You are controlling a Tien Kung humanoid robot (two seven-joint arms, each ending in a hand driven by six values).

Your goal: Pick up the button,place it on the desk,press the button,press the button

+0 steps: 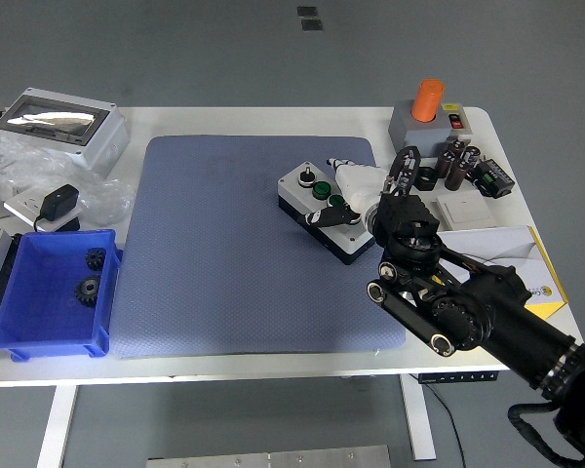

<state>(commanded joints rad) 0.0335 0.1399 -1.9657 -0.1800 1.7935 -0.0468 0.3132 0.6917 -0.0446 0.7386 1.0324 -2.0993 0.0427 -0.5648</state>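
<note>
The button box (322, 213) is a white box with a black base, lying at an angle on the blue mat (224, 244). It carries a green button (321, 189), a small black knob (305, 176) and another button under my fingers. My right hand (343, 200) comes in from the lower right and rests over the box's right half. Its white fingers (356, 175) are extended, with a black fingertip touching the box top near the green button. It grasps nothing. My left arm is out of view.
A blue bin (54, 292) with two black gears stands at the left. A grey box (58, 127), plastic bags and a black adapter (58, 207) lie at the far left. An orange cylinder on a grey base (427, 109) and small parts (468, 171) sit at the back right.
</note>
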